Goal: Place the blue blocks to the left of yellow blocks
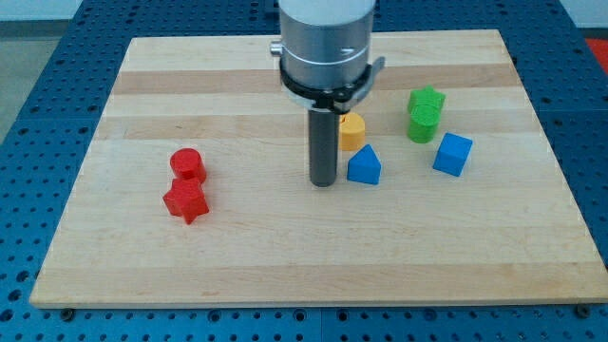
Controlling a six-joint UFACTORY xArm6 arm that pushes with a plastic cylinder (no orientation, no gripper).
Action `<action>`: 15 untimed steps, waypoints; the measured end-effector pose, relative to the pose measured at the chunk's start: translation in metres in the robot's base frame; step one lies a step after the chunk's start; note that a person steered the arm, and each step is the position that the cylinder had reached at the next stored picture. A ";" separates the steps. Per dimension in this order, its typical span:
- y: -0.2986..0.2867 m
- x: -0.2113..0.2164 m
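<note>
Nearest the bench's bottom edge sits a red star block, a red cylinder just above. I carry no claw; my tip stands just left of the blue triangular block, below the yellow block. Toward the right edge lies a blue cube.

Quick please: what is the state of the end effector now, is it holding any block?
My tip: a plain rod, nothing to open or close, holding nothing; it stands just left of the blue block.

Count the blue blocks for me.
2: one blue block just right of my tip, below the yellow block; one blue cube farther right. More may hide behind the arm.
</note>
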State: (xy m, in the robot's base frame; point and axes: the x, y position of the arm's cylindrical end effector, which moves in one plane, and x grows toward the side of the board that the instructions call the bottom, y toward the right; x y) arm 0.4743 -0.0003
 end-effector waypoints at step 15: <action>0.014 -0.031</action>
State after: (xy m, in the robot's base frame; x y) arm 0.4432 0.0135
